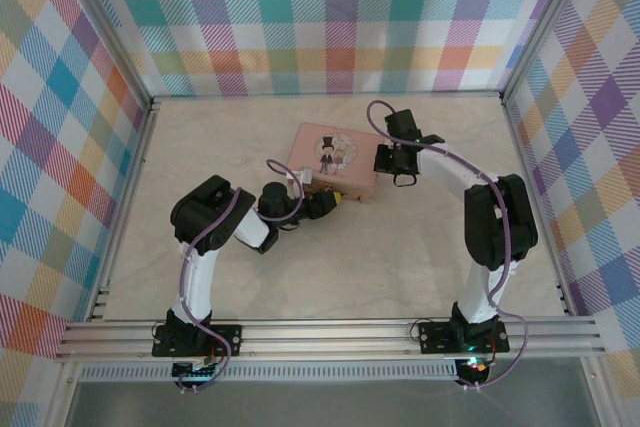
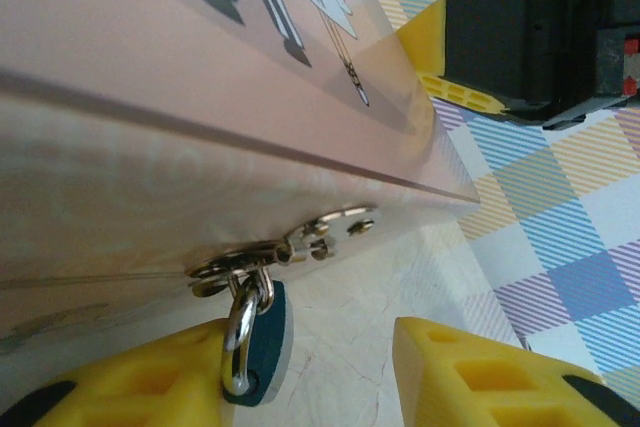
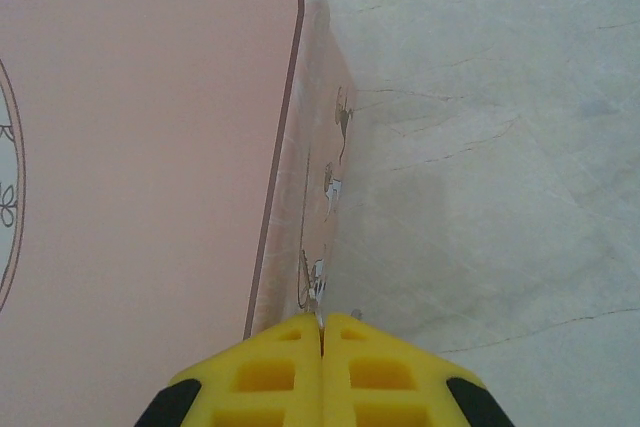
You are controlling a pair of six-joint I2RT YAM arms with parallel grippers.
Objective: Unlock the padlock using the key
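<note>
1 pink rectangular tin (image 1: pixel 333 159) sits mid-desk (image 1: pixel 250 267). 1 small teal padlock (image 2: pixel 262 347) hangs from the tin's metal hasp (image 2: pixel 300 245) on its 6 o'clock side, touching 1 yellow finger of the released left end effector (image 2: pixel 335 367). At the tin's 3 o'clock, the right end effector (image 3: pixel 322 337) is clenched on 1 thin pale key (image 3: pixel 320 313).

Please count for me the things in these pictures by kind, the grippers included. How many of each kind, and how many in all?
Pink tin: 1
Padlock: 1
Key: 1, a pale sliver that seems pinched at the right fingertips
Grippers: 2, the left gripper and the right gripper
Total: 5
</note>
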